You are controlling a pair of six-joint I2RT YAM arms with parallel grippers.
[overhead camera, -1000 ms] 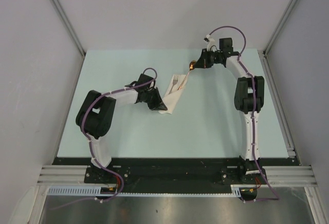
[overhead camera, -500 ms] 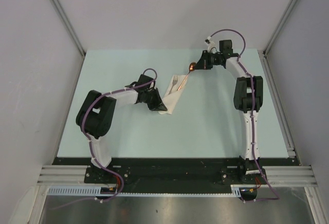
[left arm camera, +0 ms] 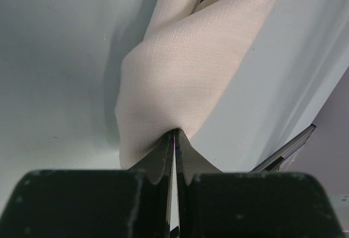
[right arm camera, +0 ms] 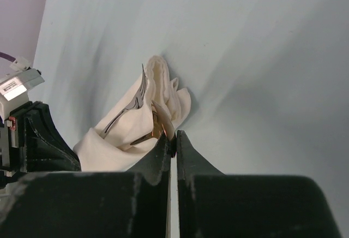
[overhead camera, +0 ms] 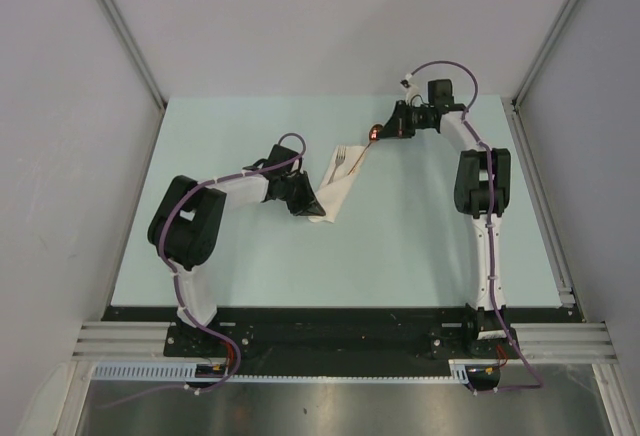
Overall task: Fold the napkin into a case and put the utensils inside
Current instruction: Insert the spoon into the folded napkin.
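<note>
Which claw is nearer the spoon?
Right: the right claw pinches the spoon at the napkin's far end; the left claw clamps the napkin's near end, apart from the spoon.

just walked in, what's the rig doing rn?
The left pincer is shut on the near end of the folded napkin case. The fork sits in the case's open far end. The right pincer is shut on the spoon, whose handle angles into that same opening.
</note>
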